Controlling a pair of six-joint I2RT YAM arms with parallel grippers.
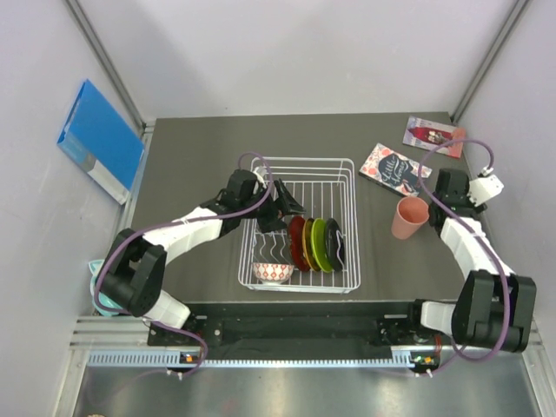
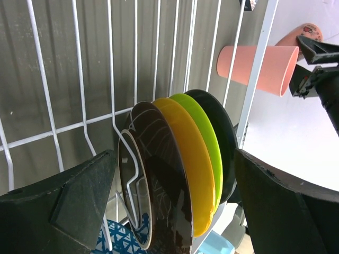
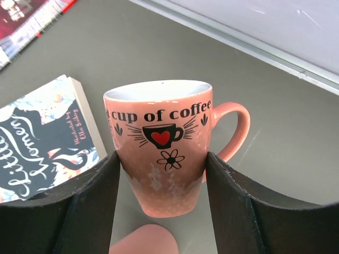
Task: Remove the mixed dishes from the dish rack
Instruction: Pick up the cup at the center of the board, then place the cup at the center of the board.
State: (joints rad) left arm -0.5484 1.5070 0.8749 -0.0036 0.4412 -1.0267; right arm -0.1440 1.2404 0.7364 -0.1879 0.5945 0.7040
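The white wire dish rack (image 1: 300, 169) stands mid-table. In it, red (image 1: 297, 241), amber (image 1: 308, 243), lime-green (image 1: 320, 245) and black (image 1: 334, 245) plates stand on edge, with a small patterned bowl (image 1: 272, 272) at the near left corner. My left gripper (image 1: 289, 215) is over the rack, open, and its fingers are behind and to the left of the plate stack (image 2: 190, 159) without touching it. The tall pink cup (image 1: 408, 217) stands on the table right of the rack. My right gripper (image 1: 441, 193) is shut on a salmon "cup of coffee" mug (image 3: 159, 143), upright just beyond the pink cup.
Two printed booklets (image 1: 395, 167) (image 1: 434, 135) lie at the far right, and one of them (image 3: 42, 137) is close to the left of the mug. A blue folder (image 1: 100, 139) leans on the left wall. The rack's wires (image 2: 111, 79) are below my left gripper.
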